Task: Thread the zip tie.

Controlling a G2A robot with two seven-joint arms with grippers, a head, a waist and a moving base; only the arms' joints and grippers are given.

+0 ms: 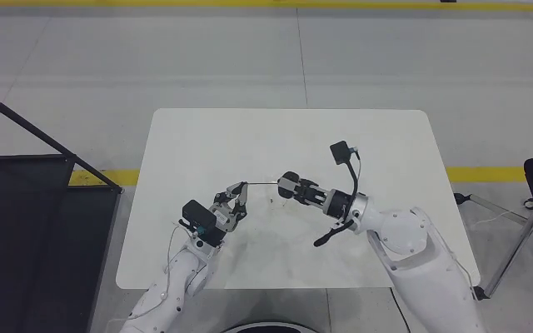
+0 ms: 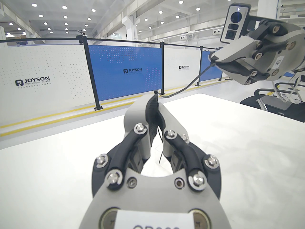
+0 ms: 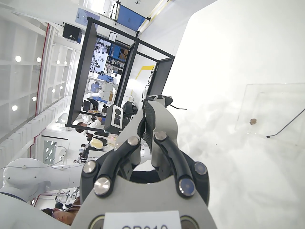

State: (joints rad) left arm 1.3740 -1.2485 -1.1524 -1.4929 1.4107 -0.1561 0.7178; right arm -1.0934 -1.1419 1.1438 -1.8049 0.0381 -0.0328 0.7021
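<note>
Spanning the gap over the middle of the bench [image 1: 375, 141] between left gripper [image 2: 156, 103] and right gripper [image 2: 214, 61], both clamped narrow on its ends, the zip tie [image 1: 260, 183] likely buckles or slips free if either arm twists off-axis while feeding.

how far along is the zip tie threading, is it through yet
Done: the zip tie is up off the table, with the left gripper shut on one part and the right gripper shut on its far end. In hand: the strap hangs in a curve between them. Left: no closed loop shows, so the end apparently is not yet through the head or pulled tight.
</note>
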